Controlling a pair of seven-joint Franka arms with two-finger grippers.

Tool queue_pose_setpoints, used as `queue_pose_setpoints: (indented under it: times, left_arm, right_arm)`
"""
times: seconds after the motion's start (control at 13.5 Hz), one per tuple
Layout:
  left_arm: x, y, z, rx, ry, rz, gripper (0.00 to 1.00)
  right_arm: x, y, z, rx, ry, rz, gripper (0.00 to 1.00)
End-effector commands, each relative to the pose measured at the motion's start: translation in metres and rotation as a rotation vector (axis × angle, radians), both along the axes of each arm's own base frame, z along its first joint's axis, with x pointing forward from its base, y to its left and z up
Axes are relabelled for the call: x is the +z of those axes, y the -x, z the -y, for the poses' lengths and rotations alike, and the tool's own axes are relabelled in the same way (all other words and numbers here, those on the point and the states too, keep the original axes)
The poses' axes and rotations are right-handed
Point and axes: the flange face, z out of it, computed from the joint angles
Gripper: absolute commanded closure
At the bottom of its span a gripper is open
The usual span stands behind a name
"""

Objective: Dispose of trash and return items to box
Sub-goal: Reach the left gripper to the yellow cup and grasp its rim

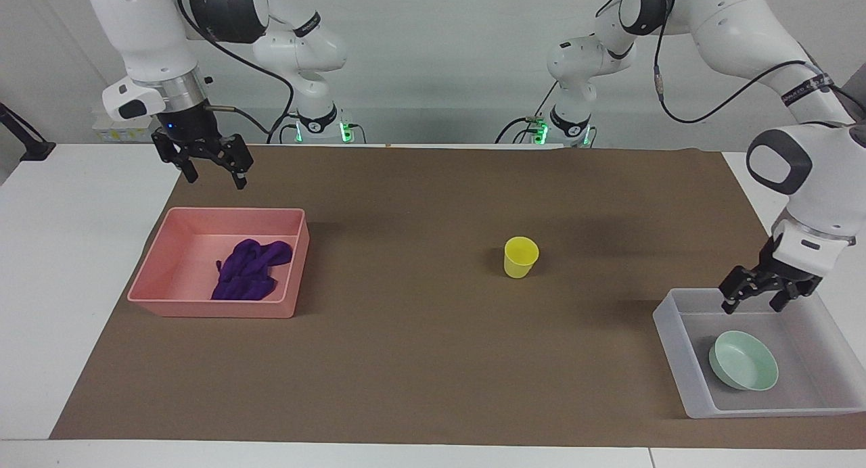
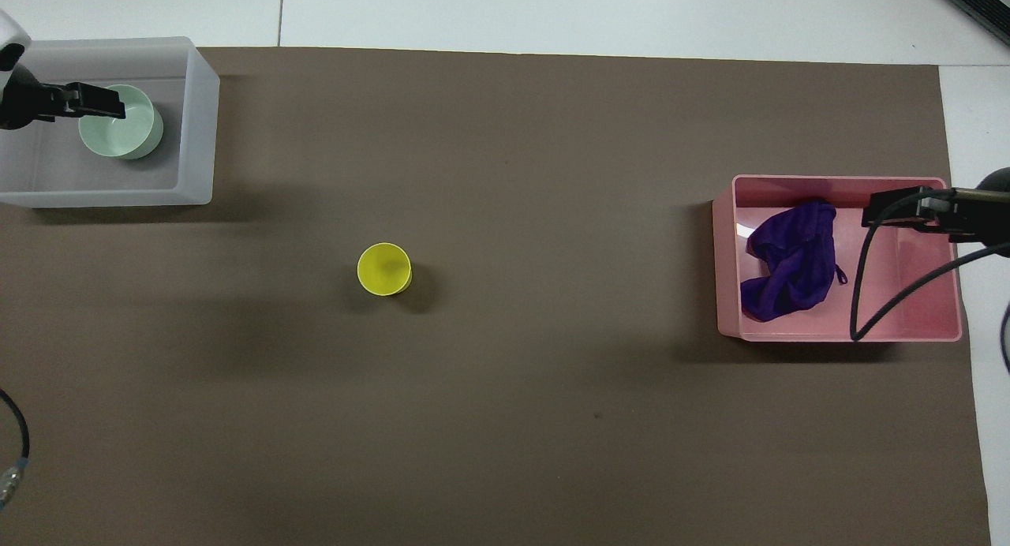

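Both our grippers, left gripper (image 1: 763,299) and right gripper (image 1: 211,168), are open and empty. The yellow cup (image 1: 521,256) looks light and stiff; we should pinch its rim.

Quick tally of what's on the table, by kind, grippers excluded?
Trays: 2, the pink tray and the whitish box
Cloths: 1, the purple rag
Cups: 1, the yellow cup
Bowls: 1, the mint-green bowl
Total: 5
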Motion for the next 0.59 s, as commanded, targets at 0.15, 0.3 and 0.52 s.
queue_pose_setpoints:
  times: [0.15, 0.3, 0.52]
  left_arm:
    - [-0.002, 0.07, 0.086, -0.053, -0.003, -0.077, 0.0]
    - [-0.016, 0.083, 0.131, -0.052, 0.006, -0.095, 0.0]
    - [-0.033, 0.108, 0.192, -0.093, 0.017, -0.064, 0.0]
  right_arm:
    - [0.051, 0.012, 0.011, -0.015, 0.002, -0.035, 0.0]
    - [0.046, 0.016, 0.011, -0.015, -0.014, -0.071, 0.0]
    - [0.03, 0.024, 0.005, 0.002, -0.017, -0.09, 0.0]
